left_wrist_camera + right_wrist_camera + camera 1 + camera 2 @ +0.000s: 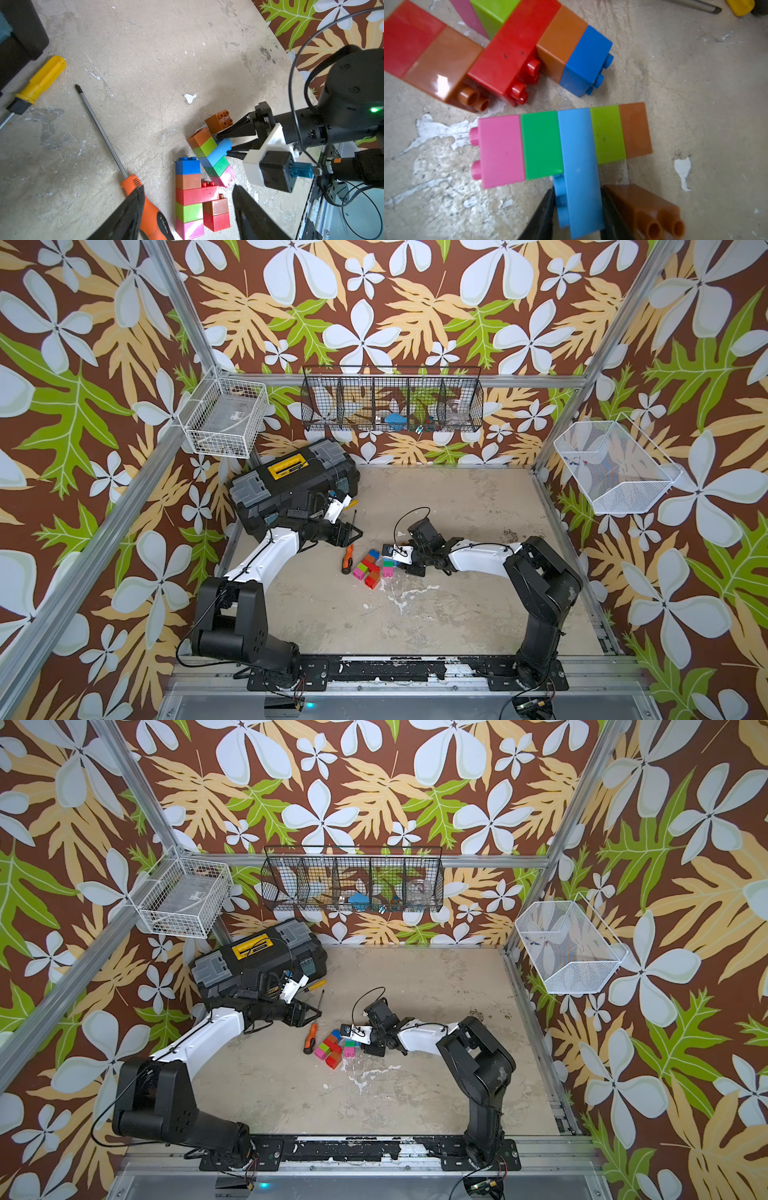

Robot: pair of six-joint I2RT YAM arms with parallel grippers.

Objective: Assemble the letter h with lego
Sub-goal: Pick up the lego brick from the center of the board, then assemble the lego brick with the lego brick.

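Beside orange screwdriver (133, 184), glossy studded lego (195, 195), right pincer (577, 190) clamped on long blue brick (577, 145), orange brick (643, 203) half hidden, left pincer (188, 187) apart.

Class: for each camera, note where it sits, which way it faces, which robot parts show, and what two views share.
Top views: high over the front edge, looking down at the beige table; left arm, right arm show.
Left wrist: on the left arm, facing plastic bricks past its open left gripper.
Right wrist: on the right arm, above the long pale blue brick in the right gripper.
Both wrist views share the multicoloured striped brick column.
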